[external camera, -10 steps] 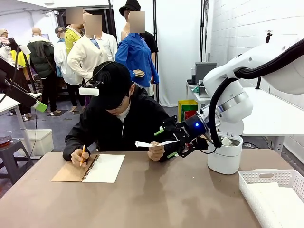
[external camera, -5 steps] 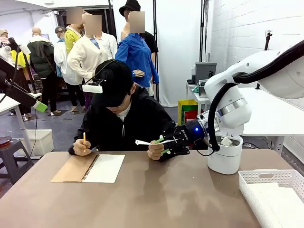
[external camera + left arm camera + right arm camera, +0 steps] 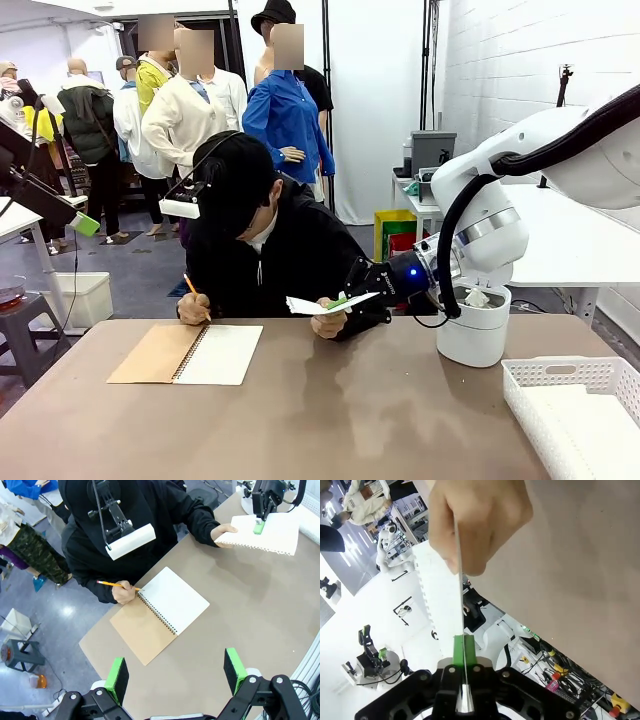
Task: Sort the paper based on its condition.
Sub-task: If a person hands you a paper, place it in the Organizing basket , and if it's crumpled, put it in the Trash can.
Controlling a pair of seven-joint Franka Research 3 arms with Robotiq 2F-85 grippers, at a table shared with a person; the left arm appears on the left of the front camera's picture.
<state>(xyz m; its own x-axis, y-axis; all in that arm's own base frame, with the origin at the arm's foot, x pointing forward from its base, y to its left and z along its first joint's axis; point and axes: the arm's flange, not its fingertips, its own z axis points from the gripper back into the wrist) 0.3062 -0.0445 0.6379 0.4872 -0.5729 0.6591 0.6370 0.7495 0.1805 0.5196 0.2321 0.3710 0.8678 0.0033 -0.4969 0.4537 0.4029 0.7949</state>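
A brown surface (image 3: 330, 420) holds an open spiral notebook (image 3: 188, 353) at its far left and a white lattice basket (image 3: 580, 410) at its right edge.

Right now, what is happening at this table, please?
A person across the table holds out a sheet of paper in one hand, and the right tool is shut on its edge, so both hold it above the table. The person's other hand holds a pencil by an open notebook. The left tool is open, high over the table. A white basket stands at the right.
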